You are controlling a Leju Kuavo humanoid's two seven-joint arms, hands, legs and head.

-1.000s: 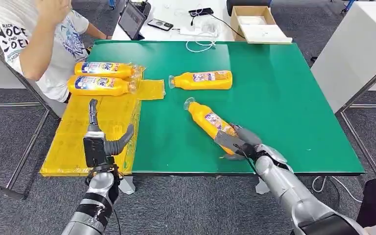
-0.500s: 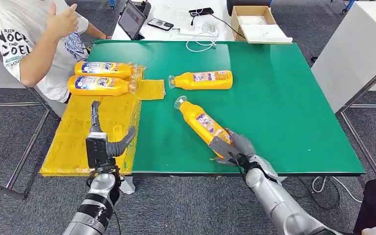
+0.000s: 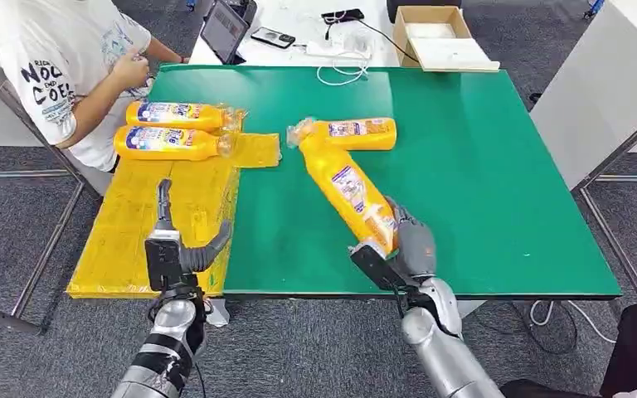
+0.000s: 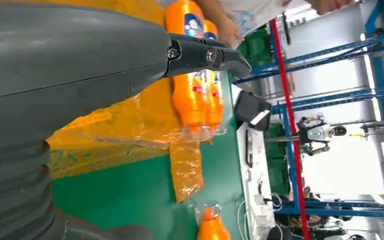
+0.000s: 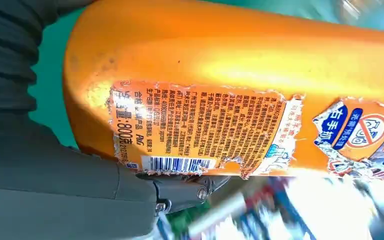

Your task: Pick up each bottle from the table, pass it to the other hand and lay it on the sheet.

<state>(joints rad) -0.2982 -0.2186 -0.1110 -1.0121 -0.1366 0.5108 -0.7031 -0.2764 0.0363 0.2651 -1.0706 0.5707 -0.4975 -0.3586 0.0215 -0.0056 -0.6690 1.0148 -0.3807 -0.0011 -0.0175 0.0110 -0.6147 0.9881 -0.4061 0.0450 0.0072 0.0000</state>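
From the head view, the right hand [image 3: 402, 249] gripped the base end of an orange bottle [image 3: 344, 186], its dark fingers wrapped round the lower body at the near edge of the green table [image 3: 481, 166]. The bottle rose tilted away from that hand, its clear-capped neck reaching up and forward to overlap the neck of a second bottle [image 3: 352, 133], which lay on its side on the table farther out from the hand. The left hand [image 3: 174, 245] stood raised with fingers spread and thumb out to the side, holding nothing, over the near part of the yellow sheet [image 3: 124, 240]. Beyond its fingertips, at the sheet's far end, two bottles [image 3: 170, 130] lay side by side, touching each other. A person [image 3: 58, 66] in a white printed shirt sat just past them at the table's corner.

In the left wrist view, the left hand's grey finger [image 4: 200, 55] stuck out with nothing in its grasp; ahead of it lay the sheet's crinkled plastic [image 4: 130, 130] with the pair of bottles [image 4: 195, 90] resting on it, and the neck of another bottle [image 4: 211, 227] showed on the green surface.

In the right wrist view, the held bottle's torn back label and barcode [image 5: 200, 135] lay right against the right hand, whose finger [image 5: 180, 192] pressed under the bottle's side.
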